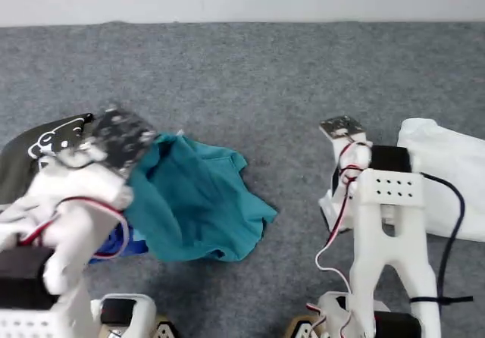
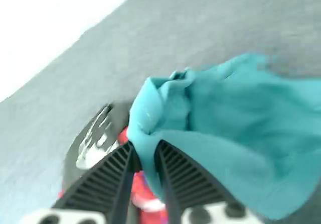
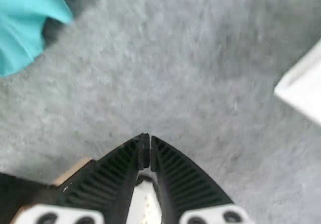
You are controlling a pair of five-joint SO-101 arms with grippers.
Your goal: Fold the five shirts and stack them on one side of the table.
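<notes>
- The left hand (image 2: pixel 144 148) pinches a fold of the soft teal shirt (image 2: pixel 241 128); a hard tug could pull it free.
- The right hand (image 3: pixel 146 139) is clenched, holding nothing.

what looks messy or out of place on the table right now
The teal shirt lies crumpled rather than folded, one bunched edge pinched in the left gripper. Blue cloth pokes out beneath it, and a dark printed shirt sits rumpled next to it. Nothing looks torn or spilled.
</notes>
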